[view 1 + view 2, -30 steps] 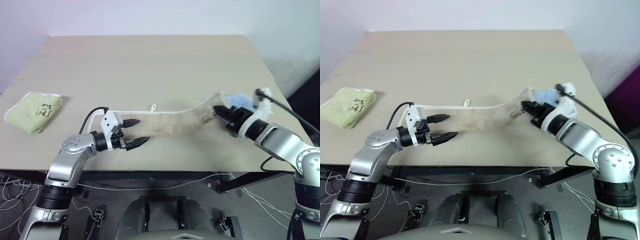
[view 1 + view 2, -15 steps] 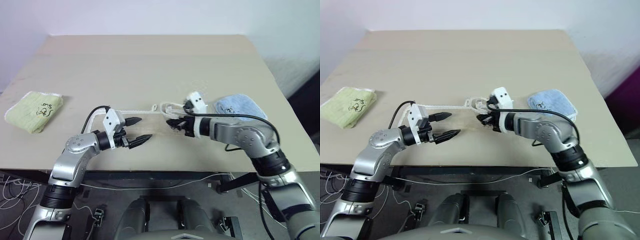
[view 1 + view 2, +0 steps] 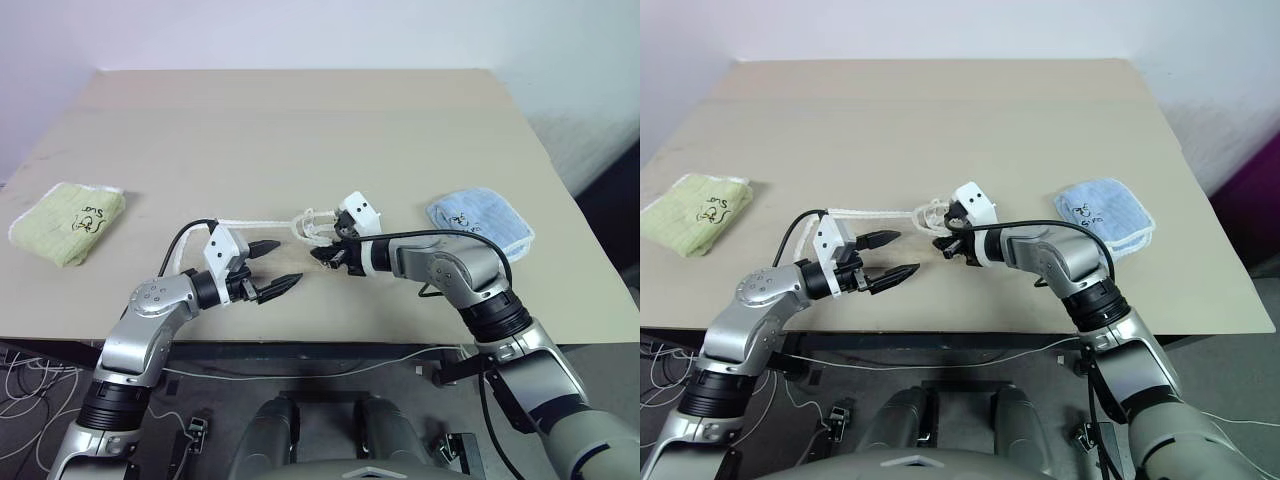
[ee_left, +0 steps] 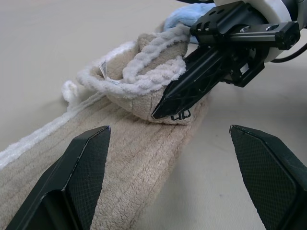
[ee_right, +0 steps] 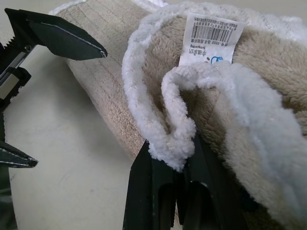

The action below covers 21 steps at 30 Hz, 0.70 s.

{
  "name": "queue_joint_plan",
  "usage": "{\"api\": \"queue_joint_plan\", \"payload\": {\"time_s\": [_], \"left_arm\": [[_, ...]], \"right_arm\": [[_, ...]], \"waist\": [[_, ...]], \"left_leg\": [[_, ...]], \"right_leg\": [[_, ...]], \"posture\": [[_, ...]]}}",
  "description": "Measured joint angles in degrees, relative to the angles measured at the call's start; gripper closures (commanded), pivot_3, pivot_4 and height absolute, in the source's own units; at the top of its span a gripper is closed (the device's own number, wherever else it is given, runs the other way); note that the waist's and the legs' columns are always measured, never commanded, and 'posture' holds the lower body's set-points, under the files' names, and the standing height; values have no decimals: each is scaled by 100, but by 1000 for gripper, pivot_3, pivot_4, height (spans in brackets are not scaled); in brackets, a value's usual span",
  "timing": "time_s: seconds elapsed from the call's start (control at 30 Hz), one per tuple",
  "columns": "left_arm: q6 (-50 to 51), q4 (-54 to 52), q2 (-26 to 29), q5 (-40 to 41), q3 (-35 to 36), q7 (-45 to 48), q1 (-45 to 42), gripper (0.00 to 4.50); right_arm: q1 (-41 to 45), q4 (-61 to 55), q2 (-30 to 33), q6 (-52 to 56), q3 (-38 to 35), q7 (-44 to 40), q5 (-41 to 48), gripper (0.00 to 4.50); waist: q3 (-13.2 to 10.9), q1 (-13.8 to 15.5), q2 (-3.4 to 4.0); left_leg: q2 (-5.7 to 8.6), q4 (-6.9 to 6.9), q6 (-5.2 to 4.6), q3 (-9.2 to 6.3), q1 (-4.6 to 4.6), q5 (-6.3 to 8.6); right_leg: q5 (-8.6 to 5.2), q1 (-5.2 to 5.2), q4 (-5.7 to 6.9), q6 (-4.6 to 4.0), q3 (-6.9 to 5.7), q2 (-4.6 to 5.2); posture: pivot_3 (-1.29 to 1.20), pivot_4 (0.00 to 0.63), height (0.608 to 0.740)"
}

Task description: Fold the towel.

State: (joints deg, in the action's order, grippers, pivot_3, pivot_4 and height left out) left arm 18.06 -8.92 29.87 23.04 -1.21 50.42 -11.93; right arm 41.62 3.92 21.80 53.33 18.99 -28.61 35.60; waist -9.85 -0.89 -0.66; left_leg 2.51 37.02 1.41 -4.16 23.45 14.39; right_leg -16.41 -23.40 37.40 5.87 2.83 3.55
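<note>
A beige worktop (image 3: 300,120) is seen. On it, a folded light-green towel (image 3: 68,222) is laid at the left edge, a light-blue towel (image 3: 480,222) at the right, the tan towel (image 4: 139,143) between them.

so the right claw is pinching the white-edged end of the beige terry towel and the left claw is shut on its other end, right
Not quite. The right claw is pinching the white-corded end of the beige terry towel, but the left claw is not shut on it: the left wrist view shows its two black fingers spread wide over the cloth, gripping nothing.
</note>
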Motion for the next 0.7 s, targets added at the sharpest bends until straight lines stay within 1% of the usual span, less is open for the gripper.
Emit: {"api": "queue_joint_plan", "payload": {"time_s": [0.13, 0.23, 0.3, 0.4, 0.53, 0.63, 0.7], "left_arm": [[1, 0, -9, -2, -5, -18, -12, 340], [3, 1, -2, -2, -5, -25, -16, 340], [3, -1, 12, -1, -1, -27, -9, 340], [5, -8, 45, 2, 21, -21, 31, 340], [4, 15, 34, 6, -1, 45, 7, 340], [3, 164, -30, 0, -52, 121, -185, 340], [-1, 236, -62, -6, -92, 177, -352, 340]], "right_arm": [[-35, -127, -3, 117, -263, -78, -65, 4476], [-178, -483, 260, 220, -661, -110, -41, 4476], [-311, -717, 529, 403, -1212, -100, 91, 4476], [-513, -1148, 871, 875, -2215, -4, 519, 4476], [-829, -1677, 1110, 1598, -3285, 236, 1101, 4476], [-997, -1837, 1129, 2127, -3908, 520, 1446, 4476], [-1070, -1877, 1208, 2372, -4182, 681, 1549, 4476]], "waist": [[0, 15, 0], [0, 30, 0], [0, 30, 0], [-1, 20, 1], [-1, 11, 1], [-1, 22, 1], [-1, 30, 1]], "left_leg": [[1, 0, 0, 0, 1, 0], [5, 1, 0, -1, 2, 0], [5, 0, 0, -3, 3, 0], [3, -4, 0, -3, 3, 0], [0, -6, 0, -3, 3, 0], [0, -3, 0, -3, 4, 0], [2, -3, -1, -2, 4, 0]], "right_leg": [[0, 0, -1, 0, 0, 2], [0, 2, -3, 0, -1, 6], [0, 4, -5, 0, -1, 6], [0, 3, -7, 0, 0, 5], [0, 3, -8, -1, 2, 4], [0, 6, -9, 0, 2, 5], [0, 7, -11, 0, 1, 6]], "posture": [[0, 150, 740], [0, 150, 740], [0, 150, 740], [0, 150, 740], [0, 150, 740], [0, 150, 740], [0, 150, 740]]}}
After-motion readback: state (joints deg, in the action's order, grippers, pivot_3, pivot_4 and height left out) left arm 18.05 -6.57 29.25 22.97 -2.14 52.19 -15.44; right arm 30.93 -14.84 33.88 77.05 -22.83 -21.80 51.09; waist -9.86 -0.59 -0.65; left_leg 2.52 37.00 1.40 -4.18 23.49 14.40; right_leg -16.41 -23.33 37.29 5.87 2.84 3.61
